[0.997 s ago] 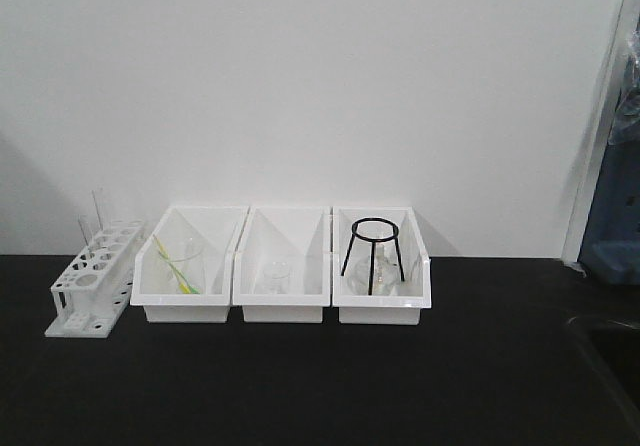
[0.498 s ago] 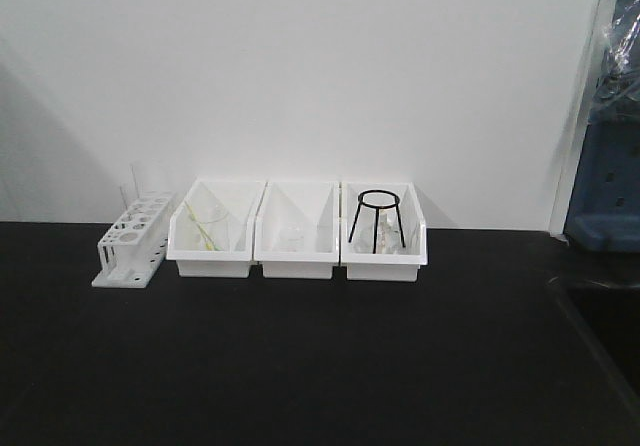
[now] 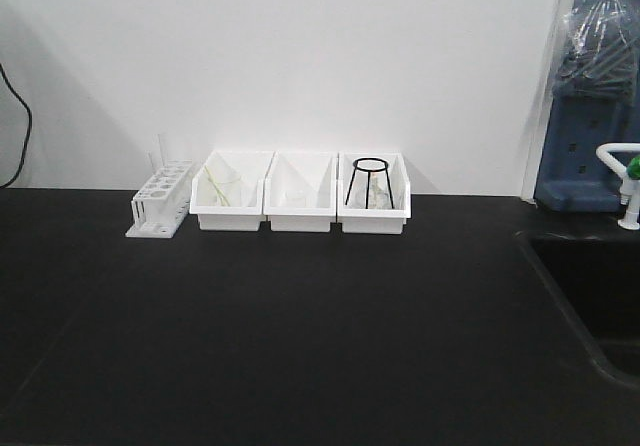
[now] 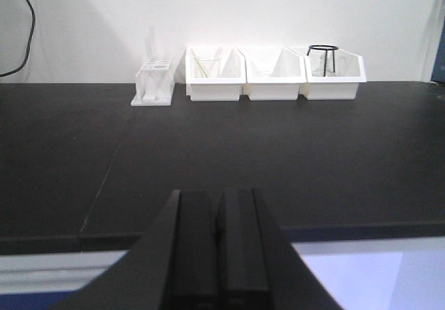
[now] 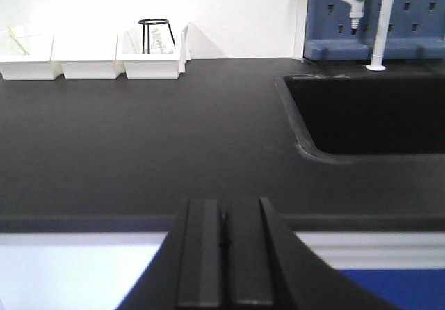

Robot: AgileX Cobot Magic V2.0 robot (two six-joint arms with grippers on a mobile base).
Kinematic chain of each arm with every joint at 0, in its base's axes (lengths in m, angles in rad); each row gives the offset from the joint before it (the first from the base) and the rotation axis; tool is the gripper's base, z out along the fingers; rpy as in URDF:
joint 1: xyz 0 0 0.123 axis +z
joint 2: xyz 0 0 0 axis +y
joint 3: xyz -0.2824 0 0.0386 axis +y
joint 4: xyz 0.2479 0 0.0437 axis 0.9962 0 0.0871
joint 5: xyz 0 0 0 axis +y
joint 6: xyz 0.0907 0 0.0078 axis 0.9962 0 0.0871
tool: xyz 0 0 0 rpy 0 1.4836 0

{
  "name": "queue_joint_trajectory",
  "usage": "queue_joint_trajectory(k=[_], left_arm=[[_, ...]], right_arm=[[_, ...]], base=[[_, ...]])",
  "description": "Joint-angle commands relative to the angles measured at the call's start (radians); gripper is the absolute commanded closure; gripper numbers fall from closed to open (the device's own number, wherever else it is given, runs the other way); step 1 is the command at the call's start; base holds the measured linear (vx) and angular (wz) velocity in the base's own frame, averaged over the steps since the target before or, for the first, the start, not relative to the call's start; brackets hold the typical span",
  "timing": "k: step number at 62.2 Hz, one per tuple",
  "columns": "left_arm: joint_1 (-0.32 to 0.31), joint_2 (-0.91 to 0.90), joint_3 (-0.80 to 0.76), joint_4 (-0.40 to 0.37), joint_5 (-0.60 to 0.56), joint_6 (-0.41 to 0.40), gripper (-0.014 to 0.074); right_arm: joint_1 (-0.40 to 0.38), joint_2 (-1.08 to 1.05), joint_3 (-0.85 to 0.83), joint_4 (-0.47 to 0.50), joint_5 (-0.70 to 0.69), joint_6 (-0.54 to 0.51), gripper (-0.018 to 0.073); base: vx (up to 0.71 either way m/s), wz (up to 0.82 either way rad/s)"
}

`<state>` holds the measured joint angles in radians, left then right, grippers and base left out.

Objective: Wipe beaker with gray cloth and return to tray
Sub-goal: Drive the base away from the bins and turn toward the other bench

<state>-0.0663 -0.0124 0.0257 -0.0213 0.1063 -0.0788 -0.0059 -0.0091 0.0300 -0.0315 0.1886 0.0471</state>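
Left claw (image 4: 217, 254) was closed, fingers (image 4: 193, 254) pressed flat together with nothing between them. Right claw (image 5: 224, 254) was the same, closed on nothing, only a thin seam showing between its fingers. Both sat low at the near edge of the black bench (image 3: 300, 316), well apart from every item. Far ahead of the left claw, against the white wall, stood a row of three white trays. The left tray (image 4: 215, 87) held the beaker (image 4: 206, 67), upright, with a thin yellow-green rod leaning inside. The middle tray (image 4: 274, 87) was straight beyond it to the right, and any glassware in it was too faint to tell. The right tray (image 4: 334, 86) carried a black tripod stand (image 4: 322, 47) over some clear glass. A white test-tube rack (image 4: 153, 87) stood ahead and slightly left of the left claw, just beside the left tray. From the right claw, the trays lay far ahead and to the left. A black sink (image 5: 368, 115) was sunk into the bench ahead on its right, with a white faucet (image 5: 379, 25), green-capped, beyond it.
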Motion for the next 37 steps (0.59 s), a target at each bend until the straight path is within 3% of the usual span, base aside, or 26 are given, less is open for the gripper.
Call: queue_joint_trajectory(k=[1,37], left_arm=[[0.003,-0.015,0.031,-0.008,-0.086,-0.001,0.0603],[0.003,-0.015,0.031,-0.008,-0.086,-0.001,0.0603]], right_arm=[[-0.009,-0.009,0.005,-0.008,-0.08,-0.008,0.057],[-0.009,-0.009,0.005,-0.008,-0.08,-0.008,0.057]], base=[[-0.37,-0.06],[-0.39,-0.02]])
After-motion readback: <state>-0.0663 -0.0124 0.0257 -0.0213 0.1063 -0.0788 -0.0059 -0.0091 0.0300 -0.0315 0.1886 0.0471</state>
